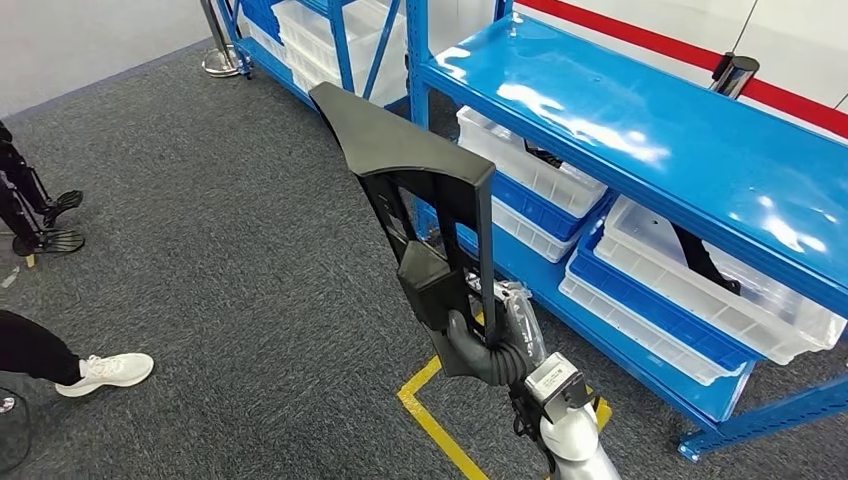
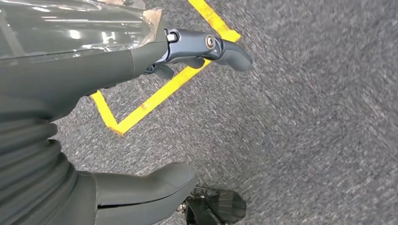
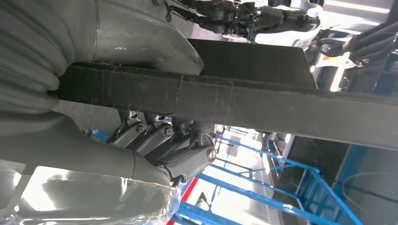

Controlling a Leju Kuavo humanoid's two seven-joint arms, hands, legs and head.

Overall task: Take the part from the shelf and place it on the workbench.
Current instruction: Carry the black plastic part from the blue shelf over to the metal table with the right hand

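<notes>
Holding the part upright, our right hand grips its lower end; in the right wrist view our fingers wrap one side of a dark bar of the part, thumb on the other. The part is a long black moulded piece, lifted clear of the blue shelf, which stands just beside it with white bins on its lower level. Grey carpet with yellow tape lines lies below. Our left hand hangs over the carpet, fingers slightly apart, holding nothing. A person's white shoe rests on the carpet, well apart from the shelf.
</notes>
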